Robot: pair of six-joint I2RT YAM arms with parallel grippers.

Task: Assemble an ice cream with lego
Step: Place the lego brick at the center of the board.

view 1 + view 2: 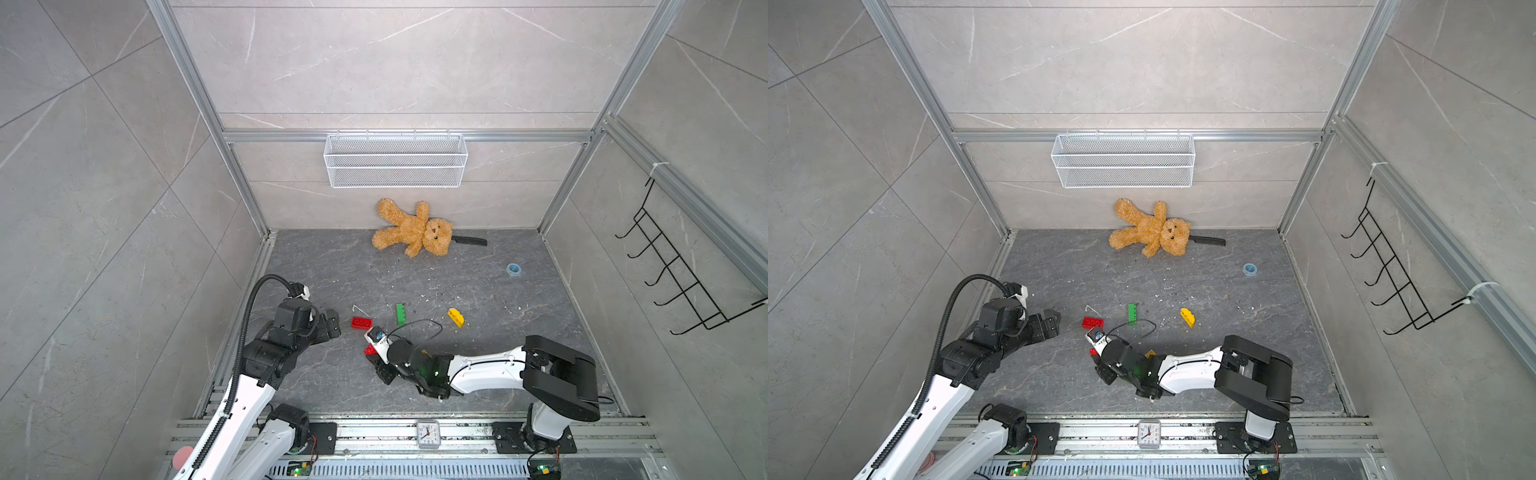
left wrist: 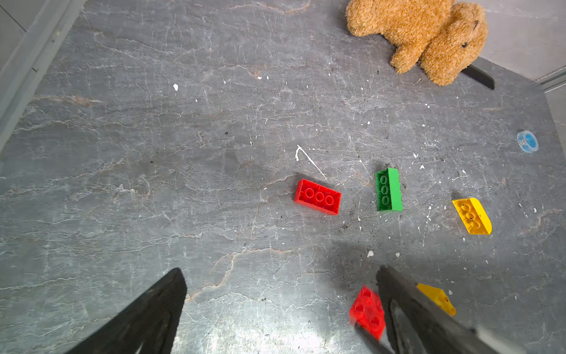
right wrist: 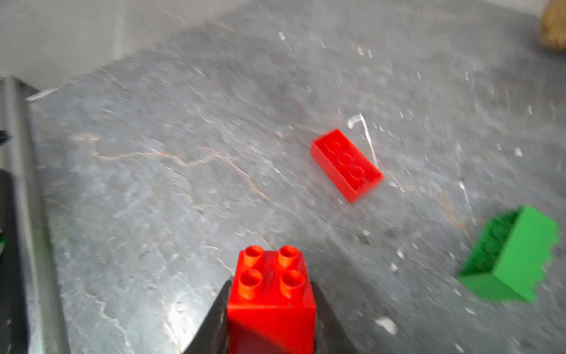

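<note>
No ice cream is in view; the lego bricks lie apart on the dark floor. My right gripper point(image 3: 271, 291) is shut on a square red brick point(image 3: 271, 294), studs toward the camera, just above the floor point(image 1: 370, 350). A long red brick point(image 1: 361, 322) lies hollow side up beside my open, empty left gripper point(image 1: 332, 326). In the left wrist view the green brick point(image 2: 389, 190) lies on its side, with the round-topped yellow brick point(image 2: 472, 216) to its right. A square yellow brick point(image 2: 436, 297) sits behind the right arm, mostly hidden in both top views.
A teddy bear point(image 1: 411, 228) lies on a black knife point(image 1: 469, 240) at the back wall. A blue tape roll point(image 1: 514, 269) sits back right. A thin white hook point(image 1: 359, 309) lies by the long red brick. A small clock point(image 1: 428, 433) stands on the front rail.
</note>
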